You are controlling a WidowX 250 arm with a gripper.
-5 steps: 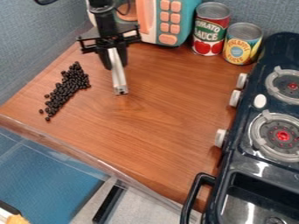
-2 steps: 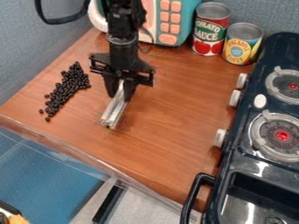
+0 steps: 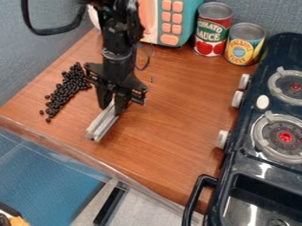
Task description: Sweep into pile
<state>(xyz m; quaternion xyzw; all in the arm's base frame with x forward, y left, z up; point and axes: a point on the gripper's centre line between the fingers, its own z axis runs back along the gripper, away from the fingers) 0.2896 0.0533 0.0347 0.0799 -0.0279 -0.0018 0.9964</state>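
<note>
Presently: one black pincer (image 3: 112, 107), clenched on a pale, slanting bar (image 3: 103, 124); dark beans (image 3: 72, 84) lie near the pincer, toward the view's left, loosely heaped on the wooden counter (image 3: 177, 119).

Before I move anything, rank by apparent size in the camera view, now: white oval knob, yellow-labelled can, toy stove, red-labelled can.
Largest to smallest:
1. Toy stove, cut off by the view's edge
2. Red-labelled can
3. Yellow-labelled can: shorter, about as wide
4. White oval knob
</note>
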